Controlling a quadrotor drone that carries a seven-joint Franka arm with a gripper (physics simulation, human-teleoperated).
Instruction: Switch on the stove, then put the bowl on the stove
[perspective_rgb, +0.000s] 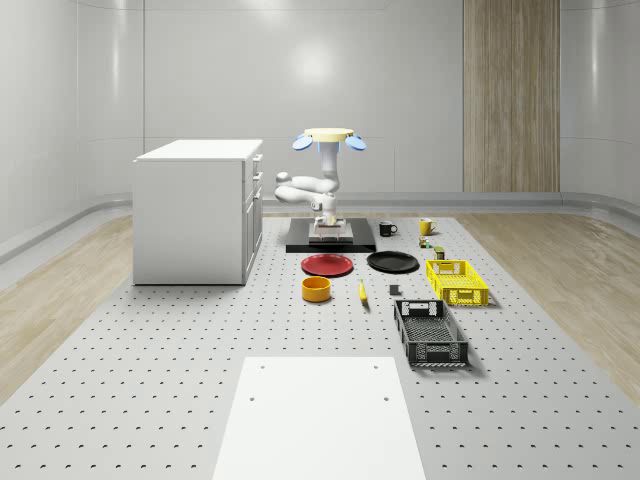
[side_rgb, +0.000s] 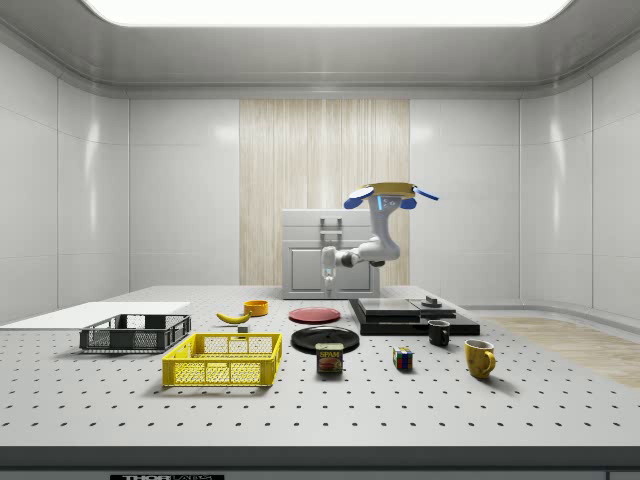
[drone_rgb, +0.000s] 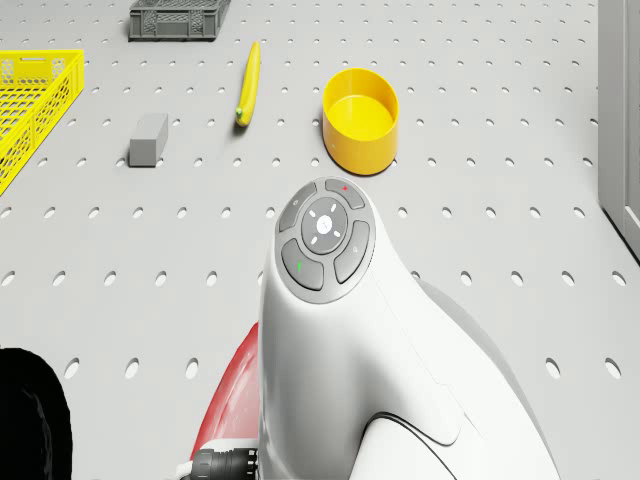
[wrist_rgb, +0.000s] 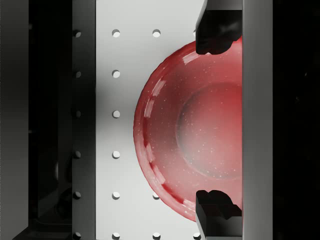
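One yellow bowl (perspective_rgb: 317, 289) sits on the perforated table (perspective_rgb: 150, 340), nearer the whole-scene camera than the red plate (perspective_rgb: 327, 264) and just beside the banana (perspective_rgb: 362, 292). It rests upright and empty in the drone view, well apart from the stove (perspective_rgb: 330, 243). The stove is a flat black slab at the far end of the table, next to the white cabinet (perspective_rgb: 195, 212). The drone (perspective_rgb: 329, 137) hovers above the stove's near edge, arm folded downward. The gripper (wrist_rgb: 218, 120) hangs over the red plate's rim; in the wrist view its two fingers (wrist_rgb: 216, 31) stand wide apart, holding nothing. A black plate (perspective_rgb: 392, 262) lies beside the red one. The yellow crate (perspective_rgb: 457, 281) and the dark crate (perspective_rgb: 430, 334) lie toward the whole-scene view's right.
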